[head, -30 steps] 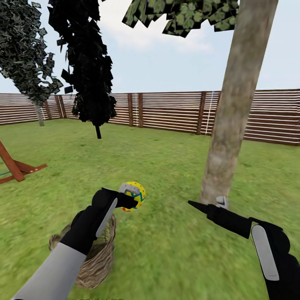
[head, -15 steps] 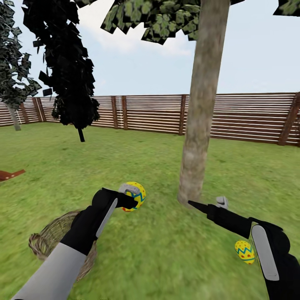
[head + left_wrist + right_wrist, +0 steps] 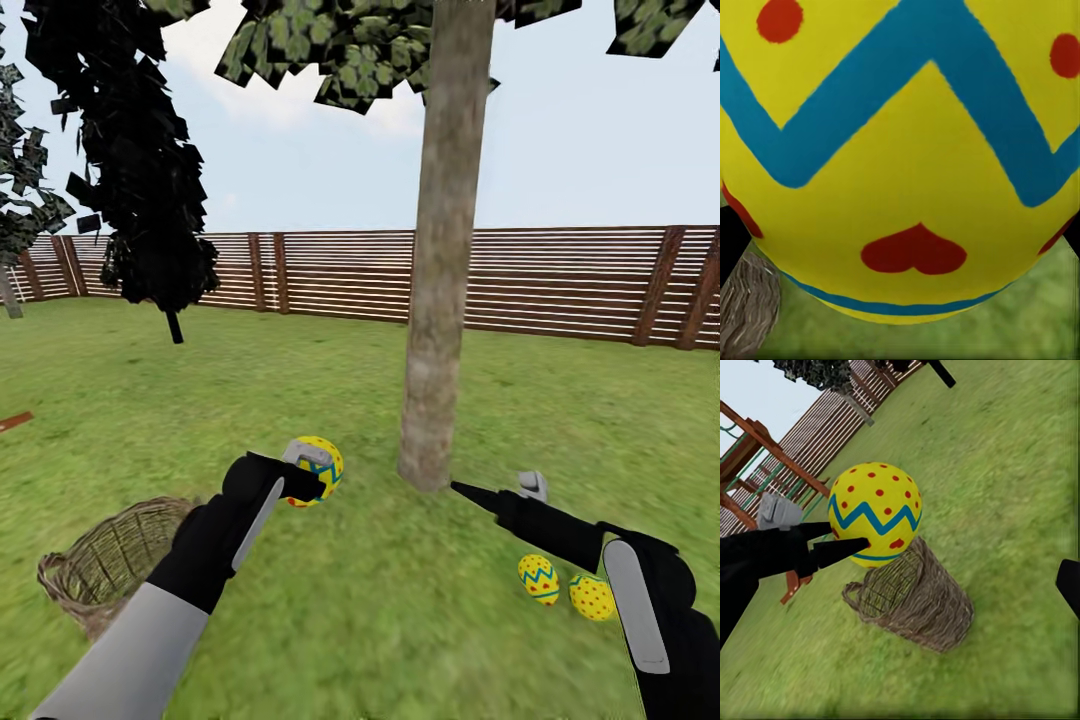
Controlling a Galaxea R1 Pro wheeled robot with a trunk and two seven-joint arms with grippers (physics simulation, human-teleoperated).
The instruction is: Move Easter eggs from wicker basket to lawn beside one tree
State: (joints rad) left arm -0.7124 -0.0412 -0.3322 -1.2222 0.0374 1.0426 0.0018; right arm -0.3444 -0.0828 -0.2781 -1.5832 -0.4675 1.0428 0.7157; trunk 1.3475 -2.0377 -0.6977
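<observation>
My left gripper (image 3: 312, 472) is shut on a yellow Easter egg (image 3: 322, 462) with red dots and a blue zigzag, held above the lawn (image 3: 380, 600). In the left wrist view this egg (image 3: 900, 150) is very close. From the right wrist, the egg (image 3: 874, 514) hangs above the wicker basket (image 3: 911, 600). The basket (image 3: 100, 560) stands at lower left, and I see no egg inside it. Two more eggs (image 3: 538, 578) (image 3: 592, 597) lie on the grass near the pale trunk of the tree (image 3: 435, 300). My right gripper (image 3: 495, 487) is open and empty, just above them.
A brown slat fence (image 3: 560, 285) closes the back of the garden. A near-black columnar tree (image 3: 140, 170) stands at the left. The wooden play frame (image 3: 750, 442) is behind the basket in the right wrist view. Open grass lies between the basket and the trunk.
The head camera has swung right, so the basket and trunk slid left in the picture and two eggs on the grass came into view. Both arms keep their pose, the left still holding its egg.
</observation>
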